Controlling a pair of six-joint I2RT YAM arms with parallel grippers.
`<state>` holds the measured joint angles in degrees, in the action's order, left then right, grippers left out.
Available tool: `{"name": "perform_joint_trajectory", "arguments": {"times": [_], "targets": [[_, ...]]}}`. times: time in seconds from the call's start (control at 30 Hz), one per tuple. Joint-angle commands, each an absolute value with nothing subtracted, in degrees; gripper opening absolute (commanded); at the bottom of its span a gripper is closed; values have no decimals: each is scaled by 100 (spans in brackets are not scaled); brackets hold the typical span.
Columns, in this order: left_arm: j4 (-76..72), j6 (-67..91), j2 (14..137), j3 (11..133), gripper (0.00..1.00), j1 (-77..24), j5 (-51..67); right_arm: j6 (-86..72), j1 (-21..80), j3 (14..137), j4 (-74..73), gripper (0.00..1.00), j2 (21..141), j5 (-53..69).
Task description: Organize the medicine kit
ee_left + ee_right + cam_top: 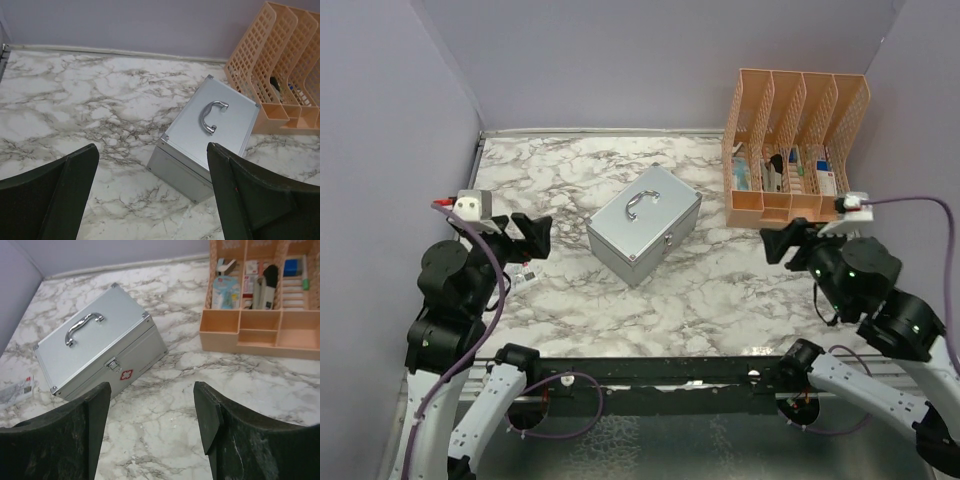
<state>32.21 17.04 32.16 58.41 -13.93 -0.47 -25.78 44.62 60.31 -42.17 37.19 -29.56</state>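
The medicine kit (643, 225) is a grey metal case standing near the middle of the marble table, turned at an angle, with its lid shut. Its curved silver handle (640, 203) lies on top. The right wrist view shows the kit (100, 347) with a front latch (114, 365) and a small red cross beside it. My left gripper (530, 236) hovers open to the left of the kit, pointing at it, and holds nothing (152, 165). To the right of the kit my right gripper (782, 240) is open and empty too (151, 395).
A peach slotted organizer (795, 150) with several boxes and small items stands at the back right, close to the right gripper. A small packet (15, 389) lies on the table near the left gripper. Lilac walls close in the left, back and right sides.
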Motion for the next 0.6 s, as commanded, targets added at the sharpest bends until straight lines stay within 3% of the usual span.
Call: {"name": "perform_joint_trajectory", "arguments": {"times": [0.0, 0.2, 0.57], "targets": [[3516, 1458, 2918, 6212, 93, -1388, -457, -2089, 4482, 6567, -5185, 68, 3139, -3780], [3919, 1376, 2734, 6577, 95, -1389, -450, -2171, 4478, 7012, -5749, 69, 2762, -3898], [4122, 1413, 2871, 6723, 99, -1388, -503, -2432, 4482, 6668, -5727, 71, 2618, -4011]]}}
